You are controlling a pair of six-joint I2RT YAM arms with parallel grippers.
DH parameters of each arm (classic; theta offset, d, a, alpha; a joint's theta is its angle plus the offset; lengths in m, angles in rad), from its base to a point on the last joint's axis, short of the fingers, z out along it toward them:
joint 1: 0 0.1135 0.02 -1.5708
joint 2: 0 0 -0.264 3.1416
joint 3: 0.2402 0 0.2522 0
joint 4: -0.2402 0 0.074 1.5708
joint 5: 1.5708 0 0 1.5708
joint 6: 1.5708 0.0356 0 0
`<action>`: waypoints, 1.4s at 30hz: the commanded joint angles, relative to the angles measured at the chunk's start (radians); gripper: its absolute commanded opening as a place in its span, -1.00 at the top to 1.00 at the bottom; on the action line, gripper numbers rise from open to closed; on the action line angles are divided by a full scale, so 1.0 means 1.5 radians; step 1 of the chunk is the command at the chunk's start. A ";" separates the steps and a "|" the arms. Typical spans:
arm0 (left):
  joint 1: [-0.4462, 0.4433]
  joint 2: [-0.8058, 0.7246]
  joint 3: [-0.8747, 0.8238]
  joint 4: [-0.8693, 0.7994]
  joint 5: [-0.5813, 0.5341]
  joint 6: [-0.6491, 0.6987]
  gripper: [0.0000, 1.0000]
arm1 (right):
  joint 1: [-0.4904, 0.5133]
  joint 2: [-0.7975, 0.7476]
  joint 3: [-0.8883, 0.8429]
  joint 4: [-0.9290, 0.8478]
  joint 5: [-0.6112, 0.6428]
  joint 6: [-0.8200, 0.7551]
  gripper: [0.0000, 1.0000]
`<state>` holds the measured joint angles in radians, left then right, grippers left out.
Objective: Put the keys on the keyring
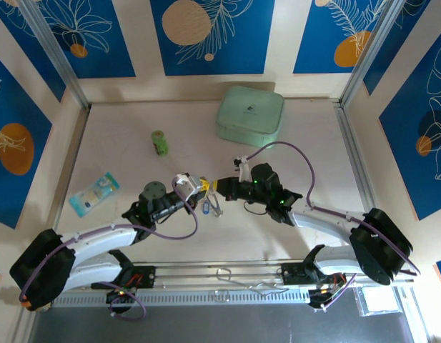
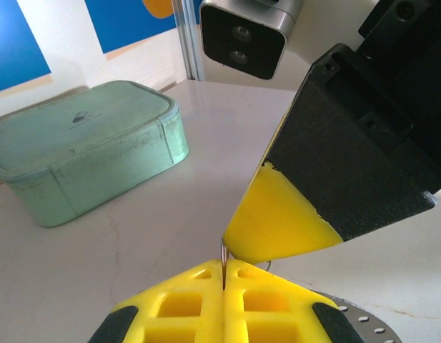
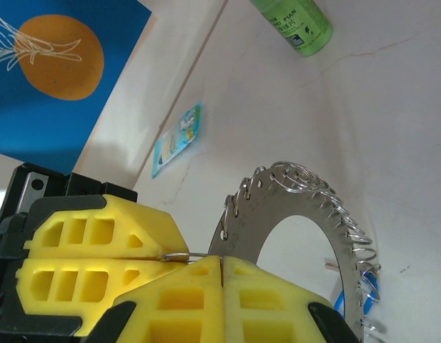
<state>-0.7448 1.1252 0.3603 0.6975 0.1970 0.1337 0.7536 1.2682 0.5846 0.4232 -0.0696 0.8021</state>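
**Thin Steel, Two Pinches: Keyring Being Held Mid-Table**

The left tool [image 2: 224, 270] is pressing its yellow pads together on a thin sliver of metal. In the right wrist view this is showing as a small wire loop [image 3: 176, 255] running out of that pinch toward the right tool [image 3: 220, 266]. The right tool's pads are also sitting pressed together, though I cannot tell whether they are catching the keyring's edge.

The keyring [image 3: 252, 214] is hanging tilted at 5 o'clock from where the tools are meeting, near the middle of the table [image 1: 120, 143]. The keys [image 1: 209, 207] are dangling at 6 o'clock below where the tools are meeting.

I am judging the keyring to be light, stiff and slick. The flat band is offering the surest hold, while the wiry rim links are likely springing and snagging. The keys are tiny and free-swinging, so gripping one by its head is looking wiser than by the shaft
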 commanded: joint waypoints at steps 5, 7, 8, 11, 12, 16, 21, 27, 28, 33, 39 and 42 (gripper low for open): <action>-0.013 0.024 -0.037 0.164 -0.021 0.015 1.00 | -0.017 0.007 -0.030 0.027 -0.030 0.064 1.00; -0.013 0.035 -0.045 0.197 -0.018 0.016 1.00 | -0.021 0.013 -0.036 0.040 -0.043 0.081 1.00; -0.013 0.040 -0.047 0.211 -0.015 0.016 1.00 | -0.024 0.017 -0.039 0.049 -0.049 0.088 1.00; -0.014 0.048 -0.048 0.229 -0.008 0.016 1.00 | -0.032 0.018 -0.045 0.060 -0.062 0.103 0.93; -0.014 0.049 -0.049 0.234 -0.007 0.016 1.00 | -0.035 0.017 -0.044 0.060 -0.067 0.104 0.89; -0.015 0.048 -0.050 0.240 -0.003 0.014 1.00 | -0.040 0.011 -0.044 0.059 -0.081 0.101 0.66; -0.015 0.045 -0.050 0.244 0.006 0.008 1.00 | -0.047 0.005 -0.041 0.060 -0.101 0.096 0.48; -0.015 0.043 -0.051 0.248 0.014 0.000 1.00 | -0.072 -0.040 -0.042 0.043 -0.140 0.025 0.30; -0.015 0.042 -0.051 0.249 0.018 -0.003 1.00 | -0.081 -0.056 -0.039 0.022 -0.147 -0.018 0.28; -0.015 0.051 -0.055 0.277 0.049 -0.027 1.00 | -0.091 -0.127 -0.040 -0.043 -0.147 -0.321 0.21; -0.014 0.068 -0.056 0.304 0.088 -0.046 1.00 | -0.095 -0.157 -0.052 -0.035 -0.251 -0.585 0.11; -0.013 0.076 -0.057 0.316 0.106 -0.051 1.00 | -0.121 -0.130 -0.042 -0.037 -0.321 -0.602 0.12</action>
<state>-0.7578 1.2335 0.2821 1.0756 0.2981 0.0834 0.5991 1.0466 0.5156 0.3946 -0.4240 0.0681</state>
